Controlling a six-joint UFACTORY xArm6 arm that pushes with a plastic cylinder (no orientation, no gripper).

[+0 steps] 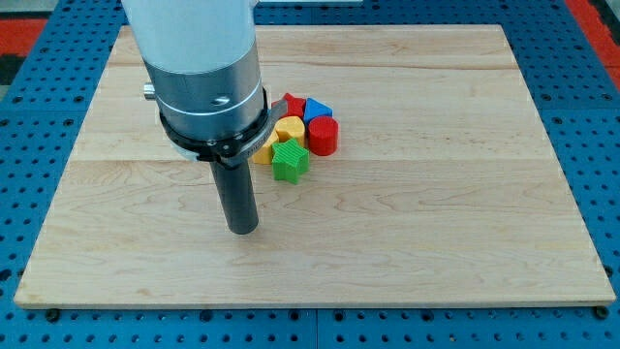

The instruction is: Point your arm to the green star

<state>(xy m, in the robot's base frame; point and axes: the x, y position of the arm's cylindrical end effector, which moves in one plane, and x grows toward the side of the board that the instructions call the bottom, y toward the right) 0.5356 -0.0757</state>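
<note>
My tip (243, 230) is resting on the desk (436, 242), below and left of the green star (289, 160). The star is touching a yellow block (289, 129), beside a red cylinder (324, 137). No gripper is showing, only the rod.

Count of items on the board (465, 242), taken from the single camera view.

Blocks visible: six, all in one tight cluster near the board's middle.
- Green: one, the star (289, 160).
- Red: two, a cylinder (323, 137) and a star (291, 104).
- Yellow: two, one (290, 128) of rounded form and a second (263, 152) largely hidden behind the arm, shape not determinable.
- Blue: one (318, 110), shape unclear.

Rods: one, with one tip (242, 231).

Boards: one.

Further blocks may sit behind the arm's housing; this cannot be confirmed.
</note>
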